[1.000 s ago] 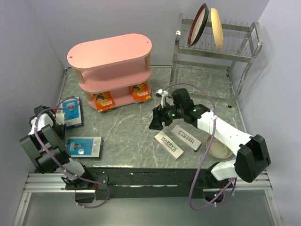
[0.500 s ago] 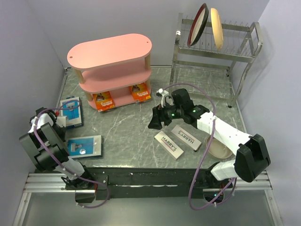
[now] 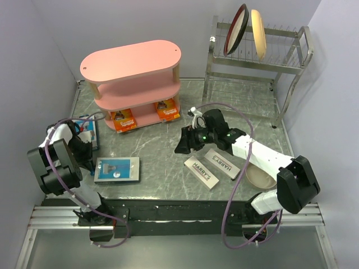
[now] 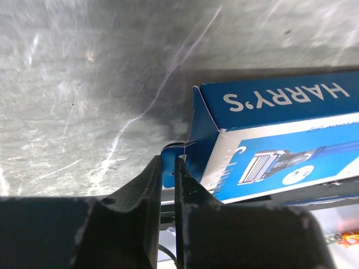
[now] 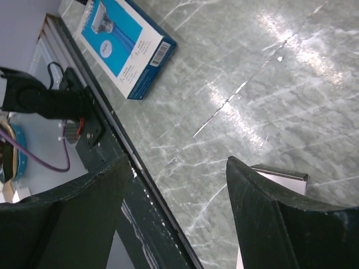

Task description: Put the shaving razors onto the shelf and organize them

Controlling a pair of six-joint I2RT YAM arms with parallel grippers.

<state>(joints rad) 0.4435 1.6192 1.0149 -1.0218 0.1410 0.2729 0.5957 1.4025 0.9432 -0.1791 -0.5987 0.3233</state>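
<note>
Now the flat blue-and-white razor pack lettered HARRY'S (image 3: 116, 170) lies on the grey marbled table top (image 3: 162, 148), just to the right of the left gripper (image 3: 86, 152). That gripper is pinched almost closed on the thin blue hang tab at the pack's end. In the left wrist view its black fingers (image 4: 148, 188) squeeze the tab between them, and the pack's body runs off to their right, low over the table.

Just beyond the left gripper lies a second blue-and-white pack (image 3: 92, 137), partly hidden by the arm and its cable. Farther beyond, and to the gripper's right, stands the pink oval-topped tiered shelf (image 3: 129, 61) with light wooden posts. On its lowest tier sit an orange razor card (image 3: 123, 119) and a second orange razor card (image 3: 167, 109), well apart from each other.

The right gripper (image 3: 180, 147) hovers over bare table with its jaws spread wide and nothing between them. Just to its right, a long white box lettered HARRY'S (image 3: 201, 172) and a second long white box (image 3: 222, 162) lie side by side. Farther right, a tan bowl (image 3: 261, 178) sits partly under the right forearm.

Well beyond the right gripper stands a steel wire dish rack (image 3: 280, 61). It holds a dark red plate (image 3: 235, 29) and a cream plate (image 3: 258, 32) on edge.
</note>
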